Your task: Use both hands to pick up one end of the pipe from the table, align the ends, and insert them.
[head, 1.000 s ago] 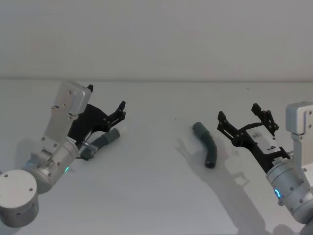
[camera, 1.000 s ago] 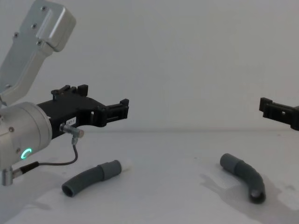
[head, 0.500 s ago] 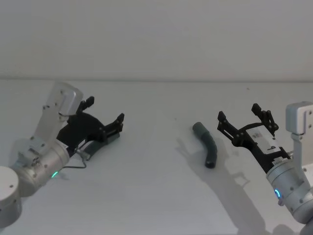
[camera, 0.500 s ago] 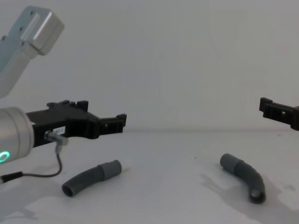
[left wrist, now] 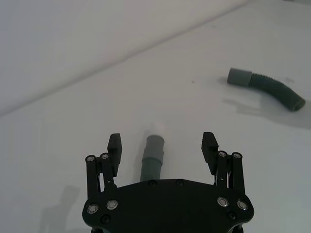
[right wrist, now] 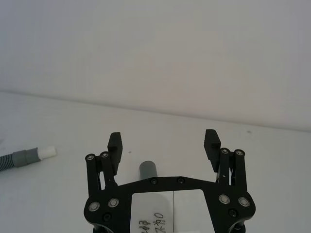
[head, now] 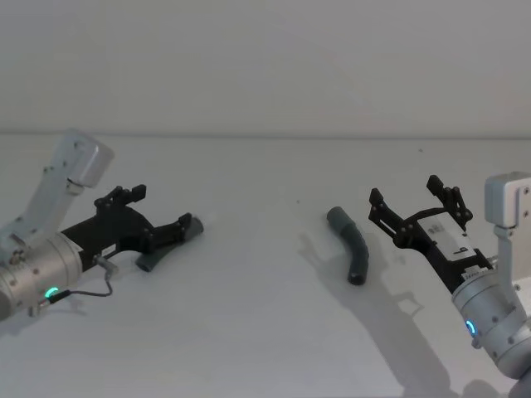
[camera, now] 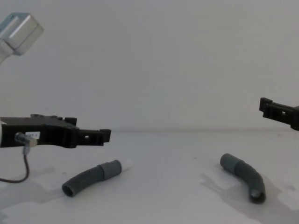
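Desk (head: 249,332): white and plain; it carried both pipe pieces, well apart, one before each of your arms.
Left hand (left wrist: 162,143): fingers spread, gripping nothing. Your wrist view had them straddling the left piece (camera: 91,177); the chest view showed the hand clear above it.
Right hand (right wrist: 163,141): likewise spread and empty, raised near the right piece (head: 354,246), not touching.
Pieces: probably light. The ribbed bodies likely flexed and could roll on their curve, so you did best to grip just behind each cuff.
Cuffs: the left cuff (camera: 110,168) and right cuff (head: 336,217) looked smooth, likely stiff and a little slippery; best left bare for mating.
White tip (right wrist: 47,152): the chest and right wrist views gave it plainly; the head view, with the left hand across that cuff, could not.
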